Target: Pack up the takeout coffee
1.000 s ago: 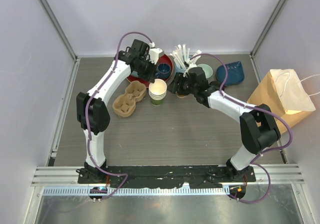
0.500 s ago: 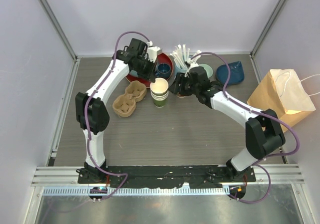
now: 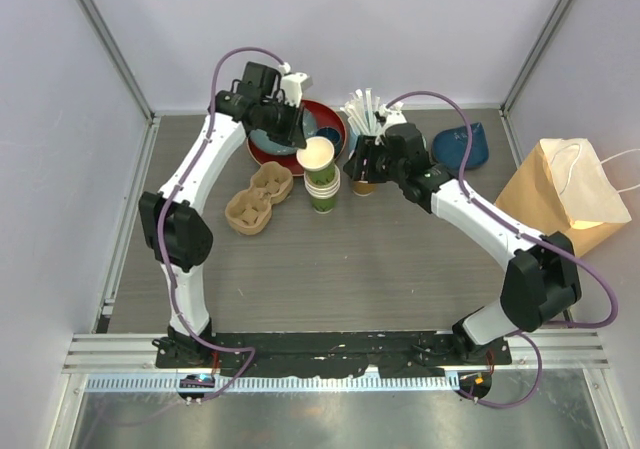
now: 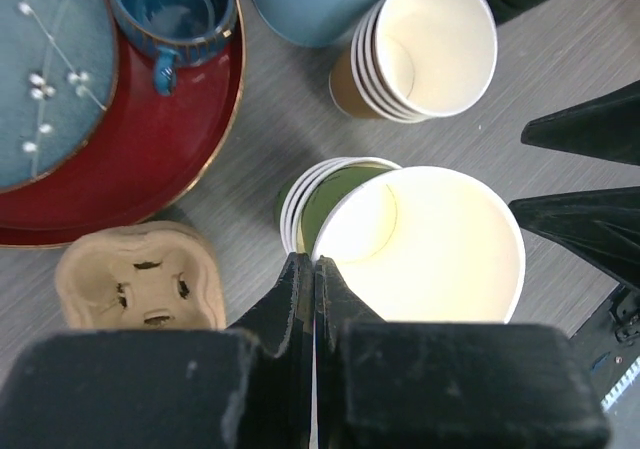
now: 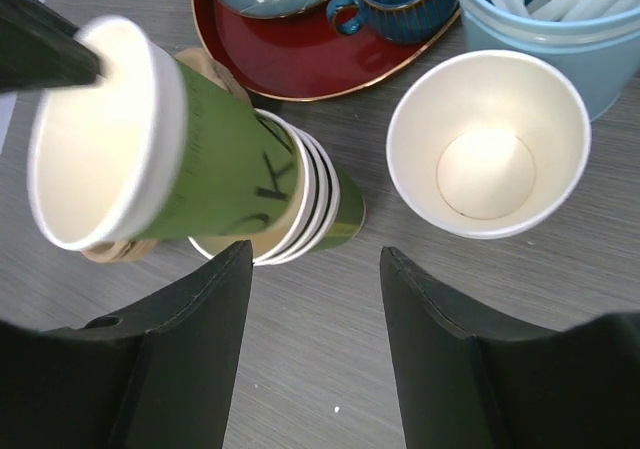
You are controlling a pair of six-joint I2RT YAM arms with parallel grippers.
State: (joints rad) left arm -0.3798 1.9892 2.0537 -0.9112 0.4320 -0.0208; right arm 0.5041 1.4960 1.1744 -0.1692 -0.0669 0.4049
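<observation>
The takeout coffee is out of view; only lidless cups show. My left gripper [image 4: 313, 259] is shut on the rim of a lidless green paper cup [image 4: 430, 249] [image 5: 190, 149], holding it tilted just above the stack of green cups [image 3: 323, 191] [image 5: 320, 209]. My right gripper [image 5: 315, 254] is open with nothing between its fingers, well above the table. It sits between the green stack and the stack of brown cups [image 5: 487, 154] [image 4: 420, 44]. In the top view it [image 3: 358, 169] covers most of the brown stack.
A pulp cup carrier [image 3: 258, 197] lies left of the green stack. Behind are a red tray [image 3: 325, 119] with a blue plate and mug, a blue cup of straws [image 3: 365, 119] and a blue dish [image 3: 460, 147]. A paper bag [image 3: 565, 199] stands at the right edge.
The left gripper has drawn the top green cup up out of the stack and tilted it. The right arm has risen, and its jaws have opened wider.
</observation>
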